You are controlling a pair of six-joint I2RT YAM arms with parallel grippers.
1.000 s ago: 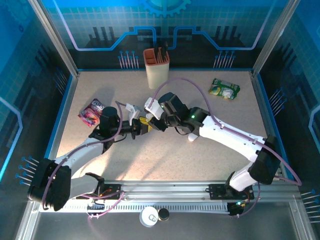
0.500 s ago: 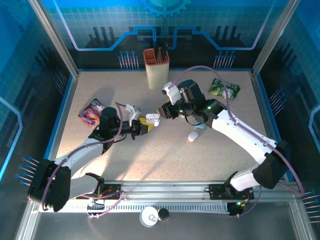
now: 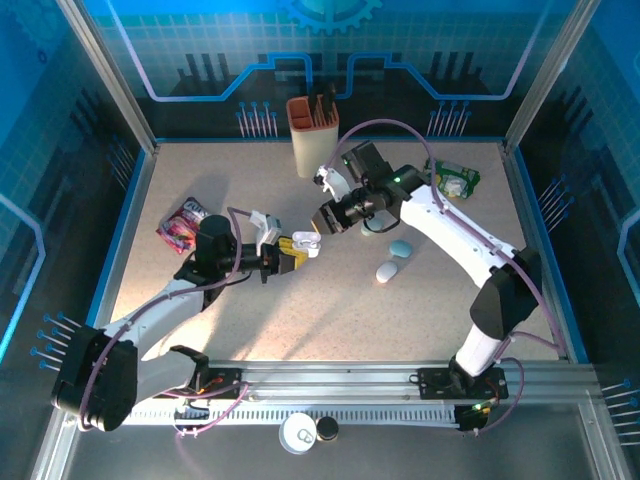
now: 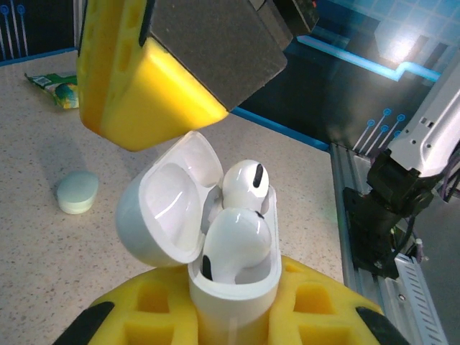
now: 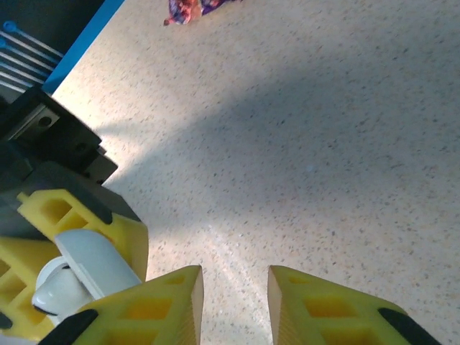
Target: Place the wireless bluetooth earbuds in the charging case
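Top view: we see the left gripper (image 3: 288,251) clamping the charging case (image 3: 307,242) in front of the tan holder (image 3: 312,135), with the right gripper (image 3: 330,218) between holder and case. Left wrist adds: lid open, both earbuds (image 4: 237,215) seated, heads outward, long axis roughly level. Right wrist: right jaws narrowly apart, empty.

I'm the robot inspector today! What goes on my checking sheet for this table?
Surface: speckled table, no spills seen.
Job's things: open charging case with two earbuds sitting in it.
Clutter: pale green pebble case, white pebble case, snack pouch, green packet, tan holder.
Pincers: left pincer shut on the charging case; right pincer open, empty.
Cables: purple cables loop over both arms.
Surroundings: blue walls, metal rail in front.
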